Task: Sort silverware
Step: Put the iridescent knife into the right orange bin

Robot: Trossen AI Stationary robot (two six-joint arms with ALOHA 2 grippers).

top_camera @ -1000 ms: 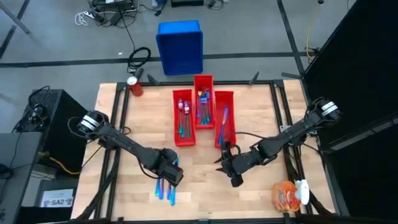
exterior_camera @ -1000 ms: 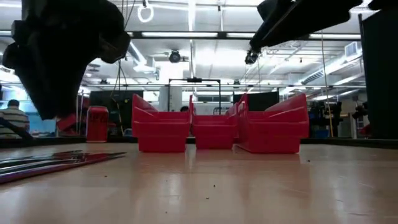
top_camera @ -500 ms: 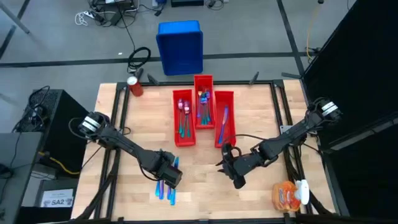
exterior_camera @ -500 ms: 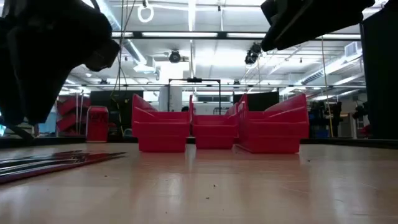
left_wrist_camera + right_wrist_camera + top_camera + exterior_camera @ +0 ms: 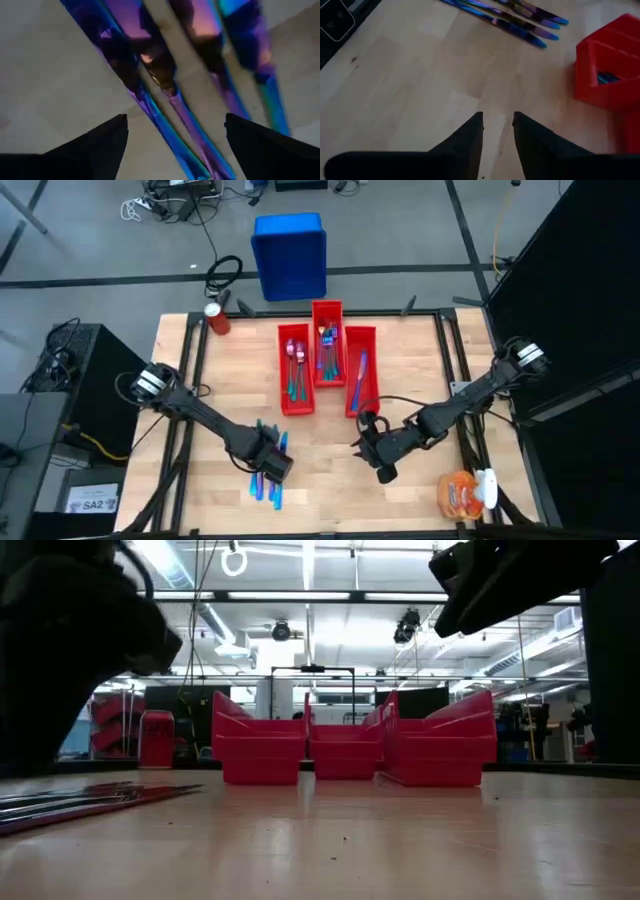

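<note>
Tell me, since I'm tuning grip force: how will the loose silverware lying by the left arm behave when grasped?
The silverware looks like thin, glossy metal, so it is probably stiff but slippery. The pieces lie flat and close together on the table, so one may slide or drag its neighbour. The left end effector, open above them, likely needs a firm pinch.

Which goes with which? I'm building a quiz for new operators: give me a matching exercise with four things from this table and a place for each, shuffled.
Things:
1. left gripper
2. right gripper
3. red soda can
4. orange packaged item

Places:
A. far left corner of the table
B. near right corner of the table
C. low over the loose silverware, fingers spread
D. above bare wood just in front of the right red bin, empty

Pairs: 1-C, 2-D, 3-A, 4-B
</note>
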